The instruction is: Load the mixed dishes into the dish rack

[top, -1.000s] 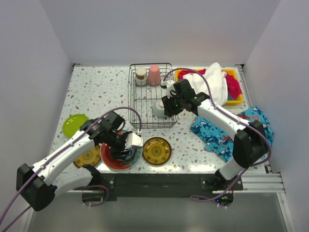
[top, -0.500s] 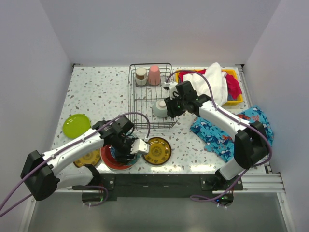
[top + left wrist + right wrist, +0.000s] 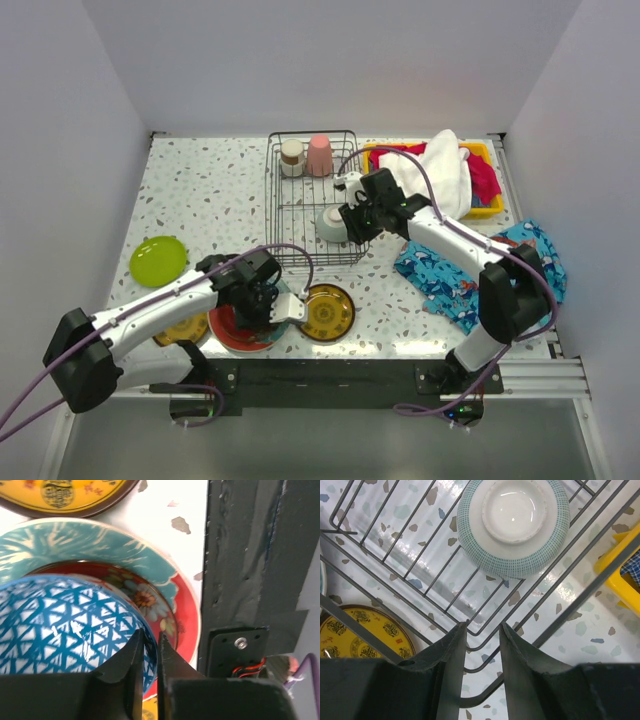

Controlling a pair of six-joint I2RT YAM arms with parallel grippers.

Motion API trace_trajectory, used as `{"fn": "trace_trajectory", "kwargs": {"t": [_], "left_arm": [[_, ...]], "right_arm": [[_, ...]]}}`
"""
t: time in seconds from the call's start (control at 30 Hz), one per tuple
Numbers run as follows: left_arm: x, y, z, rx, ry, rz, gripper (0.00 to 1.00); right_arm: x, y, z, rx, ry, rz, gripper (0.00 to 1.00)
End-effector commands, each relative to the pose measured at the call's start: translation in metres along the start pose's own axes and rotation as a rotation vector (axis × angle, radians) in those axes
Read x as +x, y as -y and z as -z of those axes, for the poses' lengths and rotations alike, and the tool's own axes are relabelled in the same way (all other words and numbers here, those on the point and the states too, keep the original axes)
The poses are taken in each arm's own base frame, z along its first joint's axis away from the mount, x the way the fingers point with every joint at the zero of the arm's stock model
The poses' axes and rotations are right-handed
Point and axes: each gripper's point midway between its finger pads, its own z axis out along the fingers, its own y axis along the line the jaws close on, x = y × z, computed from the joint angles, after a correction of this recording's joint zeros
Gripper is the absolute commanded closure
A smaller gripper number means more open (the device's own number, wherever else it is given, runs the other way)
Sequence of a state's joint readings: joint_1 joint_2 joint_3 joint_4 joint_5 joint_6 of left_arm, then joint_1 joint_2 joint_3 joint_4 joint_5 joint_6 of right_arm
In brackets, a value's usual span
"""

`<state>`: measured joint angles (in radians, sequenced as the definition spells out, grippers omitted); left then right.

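1. While the dish rack [image 3: 310, 215] is sitting at upper centre of the top view, it is already holding the pink cup [image 3: 319, 155], a pale cup [image 3: 291, 157] and the upturned pale green bowl [image 3: 514, 527].
2. The left gripper [image 3: 147, 645] is clamping the patterned bowl [image 3: 60, 625] by its rim, over the red plate [image 3: 182, 615], lower left of centre.
3. The right gripper [image 3: 481, 635] is hovering over the rack's corner, fingers apart and empty.
4. The red plate, both amber plates [image 3: 325, 311] and the lime-green plate [image 3: 157, 259] are waiting outside.
5. The amber plates are showing characters, which are unreadable.

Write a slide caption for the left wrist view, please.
Left gripper pinching the rim of a blue patterned bowl that sits on the red teal-rimmed plate.
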<state>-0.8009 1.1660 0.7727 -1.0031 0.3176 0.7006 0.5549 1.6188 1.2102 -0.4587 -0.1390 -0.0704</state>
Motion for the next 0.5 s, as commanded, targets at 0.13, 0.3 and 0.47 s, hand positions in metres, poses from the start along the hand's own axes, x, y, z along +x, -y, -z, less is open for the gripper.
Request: {"fn": "trace_trajectory", "kwargs": {"t": [0.13, 0.3, 0.47], "left_arm": [[-0.003, -0.013, 0.008, -0.051, -0.005, 0.001, 1.00], [-0.018, -0.026, 0.030, -0.097, 0.059, 0.032, 1.00], [-0.026, -0.034, 0.049, -0.132, 0.120, 0.087, 1.00]], "right_arm": [[-0.017, 0.018, -0.008, 0.072, 0.010, 0.079, 0.66], [-0.022, 0.029, -0.019, 0.126, -0.003, 0.107, 0.68], [-0.021, 0.023, -0.041, 0.114, -0.024, 0.129, 0.69]]}}
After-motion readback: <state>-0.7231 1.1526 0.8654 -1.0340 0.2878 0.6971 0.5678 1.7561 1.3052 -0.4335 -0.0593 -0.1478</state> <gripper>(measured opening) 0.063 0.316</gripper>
